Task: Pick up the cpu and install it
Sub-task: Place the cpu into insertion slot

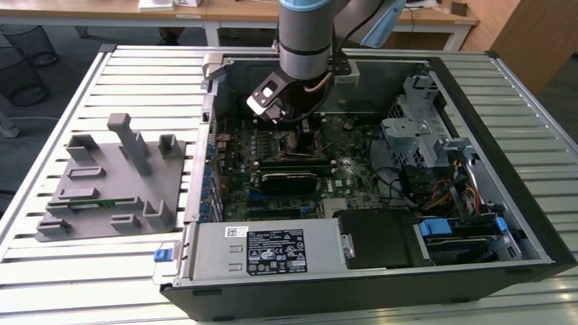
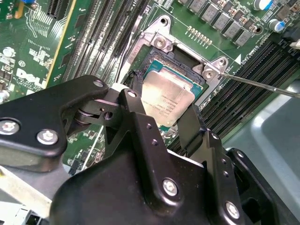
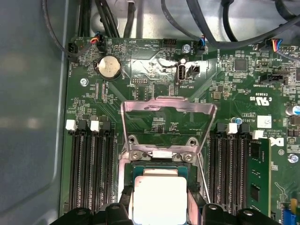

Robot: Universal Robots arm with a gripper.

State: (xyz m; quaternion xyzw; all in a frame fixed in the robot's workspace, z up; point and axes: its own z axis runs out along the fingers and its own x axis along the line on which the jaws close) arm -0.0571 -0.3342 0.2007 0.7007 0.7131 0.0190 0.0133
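End effector (image 2: 163,107) tight around part-hidden cpu (image 2: 169,95)

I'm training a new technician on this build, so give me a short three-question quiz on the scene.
1. True or false: the load plate is closed over the cpu.
2. The end effector grips: A) a memory stick, B) the cpu, C) a heatsink.
3. Fill in: the grey fixture tray lies on the exterior view's ___ of the computer case.
Key: 1 false; 2 B; 3 left.
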